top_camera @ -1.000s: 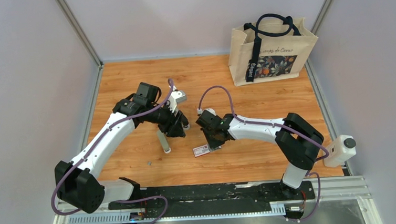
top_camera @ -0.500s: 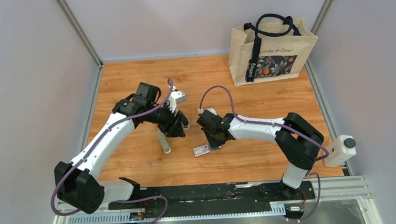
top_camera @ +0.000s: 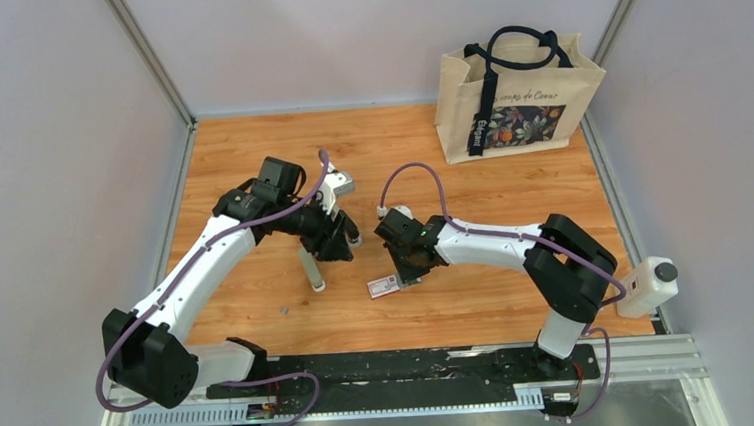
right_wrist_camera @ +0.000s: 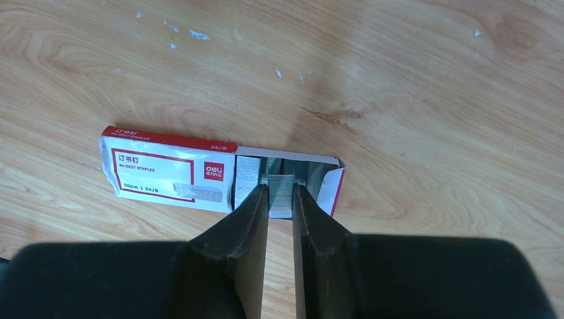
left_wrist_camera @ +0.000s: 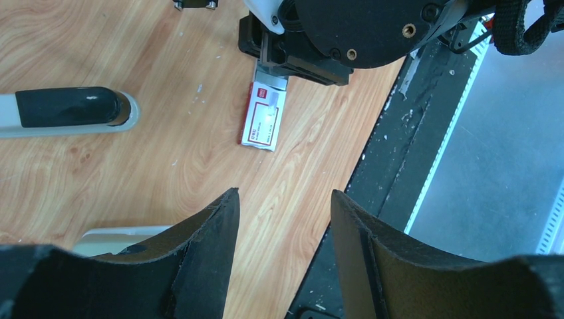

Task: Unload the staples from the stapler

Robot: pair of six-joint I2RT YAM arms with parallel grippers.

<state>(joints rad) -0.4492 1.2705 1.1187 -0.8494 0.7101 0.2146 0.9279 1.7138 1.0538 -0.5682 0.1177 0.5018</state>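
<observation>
The stapler (top_camera: 312,271) lies on the wooden table as a slim pale bar with a black top part. It also shows at the left of the left wrist view (left_wrist_camera: 66,109). My left gripper (top_camera: 338,238) hovers just left of it, open and empty (left_wrist_camera: 282,199). A second pale piece (left_wrist_camera: 120,234) shows beside its left finger. My right gripper (top_camera: 409,269) is at the open end of the red-and-white staple box (right_wrist_camera: 166,169), shut on a silver strip of staples (right_wrist_camera: 281,199).
A beige tote bag (top_camera: 515,98) stands at the back right. A small dark speck (top_camera: 283,308) lies near the front left. The black mounting rail (top_camera: 414,366) runs along the near edge, and grey walls close in both sides.
</observation>
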